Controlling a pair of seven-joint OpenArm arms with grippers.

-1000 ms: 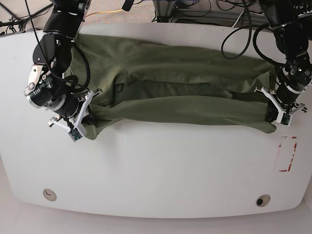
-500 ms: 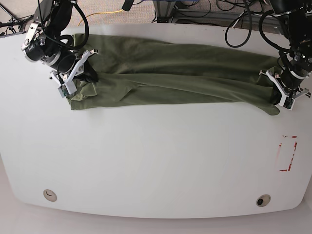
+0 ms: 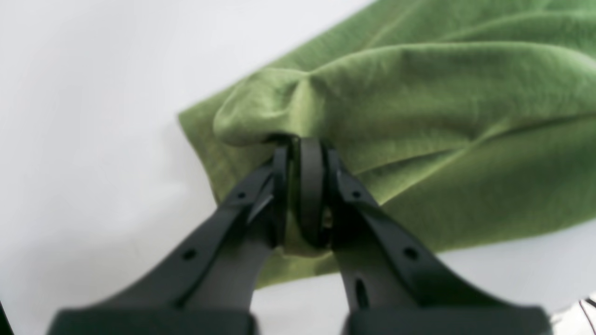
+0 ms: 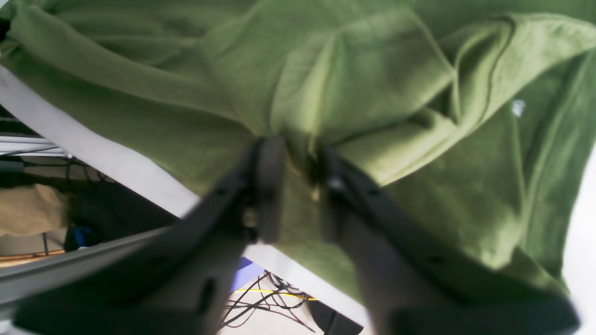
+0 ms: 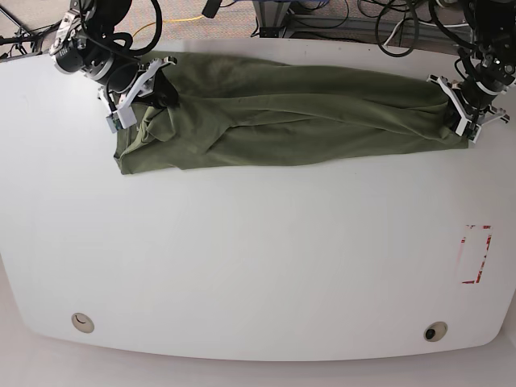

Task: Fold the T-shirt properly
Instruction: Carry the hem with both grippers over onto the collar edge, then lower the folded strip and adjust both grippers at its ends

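the t-shirt [image 5: 290, 117] lies bunched in a long olive band across the far part of the white table [image 5: 258, 266]. the left gripper [image 3: 300, 153] pinches a fold of cloth at 1 end, and the right gripper [image 4: 293, 158] is clamped on cloth at the other end, near the table's far edge.

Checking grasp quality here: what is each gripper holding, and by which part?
Both hold the T-shirt: left gripper pinches bunched cloth at one end, right gripper pinches a fold at the opposite end.
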